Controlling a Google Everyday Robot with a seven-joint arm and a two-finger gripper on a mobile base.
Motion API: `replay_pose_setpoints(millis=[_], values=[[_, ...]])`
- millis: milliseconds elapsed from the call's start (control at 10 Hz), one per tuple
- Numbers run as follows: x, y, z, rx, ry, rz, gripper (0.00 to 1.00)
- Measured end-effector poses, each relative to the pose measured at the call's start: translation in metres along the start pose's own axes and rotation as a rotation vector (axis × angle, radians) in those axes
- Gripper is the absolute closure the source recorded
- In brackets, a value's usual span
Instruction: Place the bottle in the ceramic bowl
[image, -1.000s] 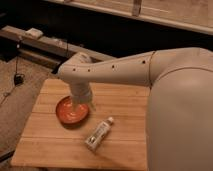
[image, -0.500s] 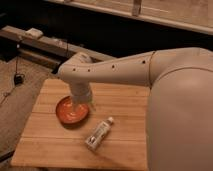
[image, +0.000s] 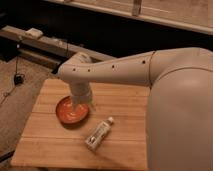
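Slim whitish plastic bottle (image: 99, 134) lies beside orange-red ceramic bowl (image: 62, 113); likely light, slippery, so grip mid-body. Tool (image: 80, 105) above bowl, state indeterminable.

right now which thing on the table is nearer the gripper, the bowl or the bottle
The orange ceramic bowl: the gripper hangs over it, while the bottle lies apart on its side.

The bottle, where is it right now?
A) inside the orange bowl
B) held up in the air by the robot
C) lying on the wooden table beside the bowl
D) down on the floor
C: the bottle lies on its side on the wooden table, apart from the ceramic bowl, while the gripper hangs over the bowl without it.
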Motion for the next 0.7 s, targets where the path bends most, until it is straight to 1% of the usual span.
replay_pose_setpoints(millis=[500,700], values=[[-0.001,-0.001,0.0,-0.003,0.002,0.006,0.35],[0.001,-0.016,0.017,-0.004,0.012,0.052,0.35]])
